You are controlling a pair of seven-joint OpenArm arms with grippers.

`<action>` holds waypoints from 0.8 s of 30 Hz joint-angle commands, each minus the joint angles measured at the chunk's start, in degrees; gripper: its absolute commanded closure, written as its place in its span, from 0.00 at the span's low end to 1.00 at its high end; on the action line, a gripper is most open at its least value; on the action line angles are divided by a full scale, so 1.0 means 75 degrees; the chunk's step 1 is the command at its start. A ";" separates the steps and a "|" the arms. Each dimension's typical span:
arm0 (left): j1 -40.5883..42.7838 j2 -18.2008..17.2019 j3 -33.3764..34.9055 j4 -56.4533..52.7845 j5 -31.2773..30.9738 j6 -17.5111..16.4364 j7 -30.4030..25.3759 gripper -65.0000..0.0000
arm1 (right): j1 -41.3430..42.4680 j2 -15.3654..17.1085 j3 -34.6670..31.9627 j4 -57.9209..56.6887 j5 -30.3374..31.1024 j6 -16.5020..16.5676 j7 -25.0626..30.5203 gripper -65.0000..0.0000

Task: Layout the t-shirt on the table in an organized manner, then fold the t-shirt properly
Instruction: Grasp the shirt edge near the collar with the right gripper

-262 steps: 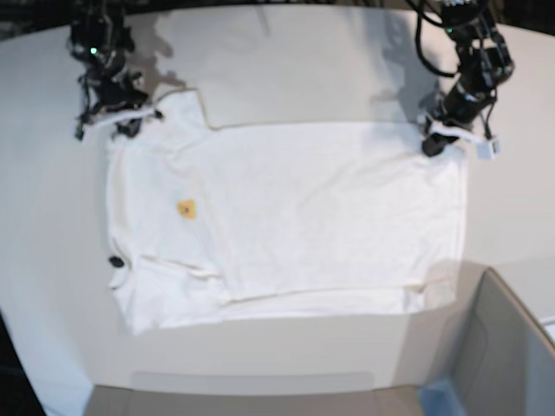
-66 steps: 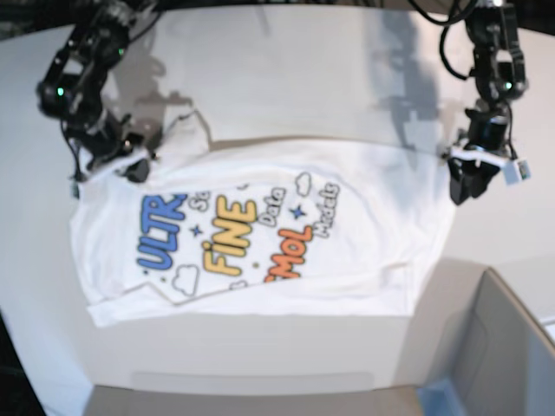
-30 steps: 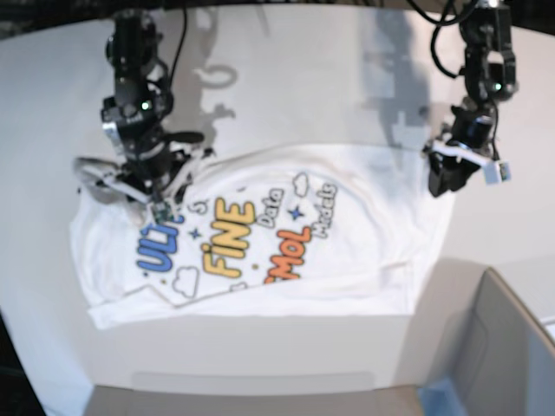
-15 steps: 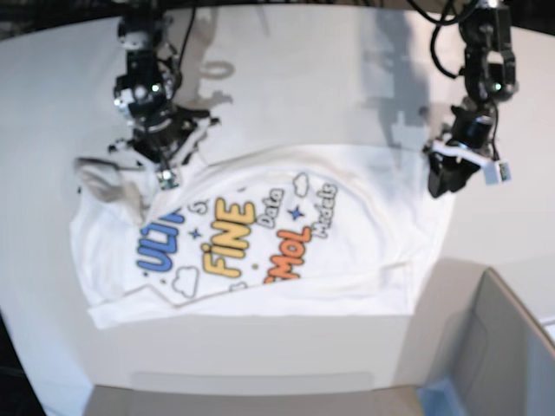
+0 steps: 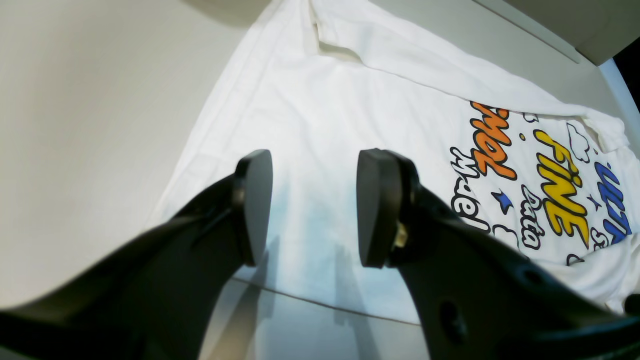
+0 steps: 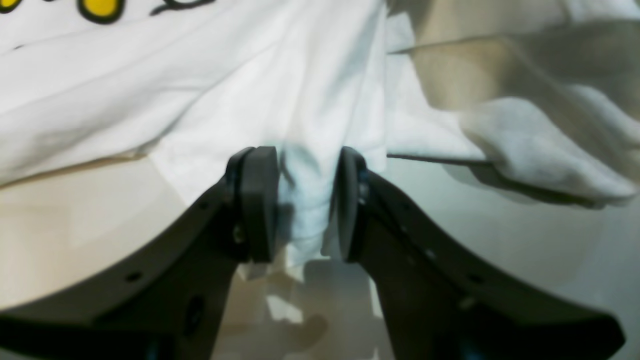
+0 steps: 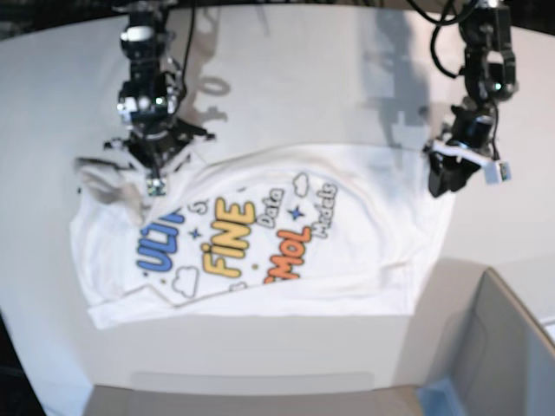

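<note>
The white t-shirt (image 7: 260,234) lies print side up on the white table (image 7: 286,69), with blue, yellow and orange lettering showing. Its far left sleeve (image 7: 104,178) is bunched up. My right gripper (image 7: 154,176) is at the shirt's far left shoulder, and in the right wrist view it (image 6: 300,205) is part open around a fold of the white cloth (image 6: 305,150). My left gripper (image 7: 442,182) hovers over the shirt's right end. In the left wrist view it (image 5: 315,210) is open and empty just above the cloth (image 5: 400,100).
A grey box (image 7: 503,347) stands at the front right, close to the shirt's right corner; its corner also shows in the left wrist view (image 5: 575,20). Bare tabletop lies beyond the shirt (image 5: 75,100).
The shirt now lies print side up. In the last second my right gripper moved a little at the shoulder with no cloth in its grip. My left gripper stayed still.
</note>
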 commanded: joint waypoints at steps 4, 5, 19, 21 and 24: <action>-0.0042 -0.0105 -0.0072 0.0127 -0.0049 -0.0051 -0.0168 0.59 | 0.0235 0.0002 -0.0012 0.0040 -0.0033 -0.0020 0.0163 0.71; -0.0042 -0.0105 -0.0072 0.0127 -0.0049 -0.0051 -0.0168 0.59 | 0.0235 0.0002 -0.0024 0.0075 -0.0033 -0.0020 0.0163 0.74; -0.0347 -0.0105 -0.0061 0.0104 -0.0049 -0.0051 -0.0168 0.59 | 0.0352 -0.0010 0.0034 0.1400 0.0003 -0.0032 0.0175 1.00; -0.0347 -0.0105 -0.0061 0.0104 -0.0049 -0.0051 -0.0168 0.59 | 0.0376 -0.0010 0.0034 0.1658 0.0003 -0.0043 0.0175 1.00; -0.0347 -0.0105 -0.0061 0.0104 -0.0049 -0.0051 -0.0168 0.59 | 0.0680 -0.0010 0.0046 0.1763 0.0003 -0.0043 0.0163 1.00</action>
